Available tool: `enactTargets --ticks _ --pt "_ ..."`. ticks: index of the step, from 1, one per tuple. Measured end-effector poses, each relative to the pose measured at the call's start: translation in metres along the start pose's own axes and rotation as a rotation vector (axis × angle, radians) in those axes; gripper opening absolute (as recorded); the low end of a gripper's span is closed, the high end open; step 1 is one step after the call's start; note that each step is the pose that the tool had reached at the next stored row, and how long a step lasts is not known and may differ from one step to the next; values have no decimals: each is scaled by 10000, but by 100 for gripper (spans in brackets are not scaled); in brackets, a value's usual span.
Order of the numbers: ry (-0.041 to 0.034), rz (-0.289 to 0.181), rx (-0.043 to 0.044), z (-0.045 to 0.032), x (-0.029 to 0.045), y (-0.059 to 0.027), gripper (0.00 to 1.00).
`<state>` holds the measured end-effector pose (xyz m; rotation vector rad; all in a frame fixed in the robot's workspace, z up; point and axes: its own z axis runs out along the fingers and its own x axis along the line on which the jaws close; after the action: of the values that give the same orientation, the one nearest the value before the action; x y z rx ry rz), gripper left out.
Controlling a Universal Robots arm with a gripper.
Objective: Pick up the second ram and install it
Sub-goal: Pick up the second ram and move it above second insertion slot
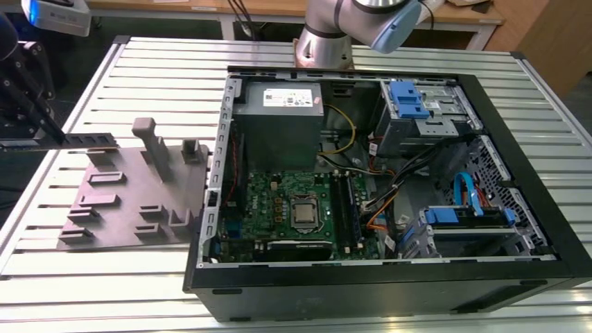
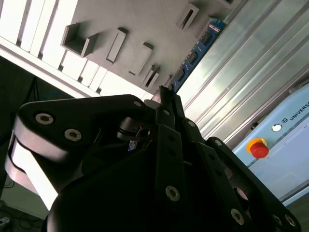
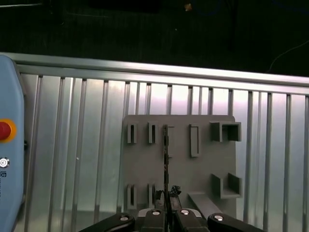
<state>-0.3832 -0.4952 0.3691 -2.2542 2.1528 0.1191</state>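
The second ram (image 1: 88, 141) is a thin dark board, held level over the far end of the grey fixture block (image 1: 138, 198) at the exterior view's left. My gripper (image 1: 54, 141) is shut on it near its middle. In the second wrist view the ram (image 2: 200, 46) juts out blue from the fingertips of my gripper (image 2: 166, 94). In the first wrist view the ram (image 3: 165, 154) shows edge-on over the fixture block (image 3: 183, 166), with my gripper (image 3: 167, 194) closed on it. The green motherboard (image 1: 277, 201) with its long black slots (image 1: 347, 205) lies in the open computer case.
The black computer case (image 1: 518, 173) holds a power supply (image 1: 277, 111), drive cages and loose cables. Upright posts (image 1: 148, 142) stand on the fixture block. A pendant with a red button (image 3: 4, 130) lies on the slatted metal table (image 1: 166, 62). The arm's base (image 1: 324, 41) stands behind the case.
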Motion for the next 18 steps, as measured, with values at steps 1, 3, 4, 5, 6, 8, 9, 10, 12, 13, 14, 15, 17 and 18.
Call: enactTargets --ticks 1,3,4,5,6,8,9,10,12,13,14,15,17,18 --pt "0 0 0 -17 -1 1 14" --pt "0 0 0 -50 -3 2 14" --pt "-1 0 0 -68 -5 2 14" --pt "0 0 0 -88 -6 3 14" --pt "0 0 0 -109 -8 4 14" --pt "0 0 0 -160 -12 6 14" --pt "0 0 0 -189 -14 7 14" --pt "-1 -1 1 -218 -15 8 14" --pt "0 0 -1 -263 -19 10 14" --pt "-1 0 1 -265 -19 10 14" --pt "-1 -1 1 -265 -19 10 14" --pt "-2 -1 2 -265 -19 10 14" --pt "-1 0 1 -266 -19 10 14" --pt "0 0 -1 -267 -19 10 14"
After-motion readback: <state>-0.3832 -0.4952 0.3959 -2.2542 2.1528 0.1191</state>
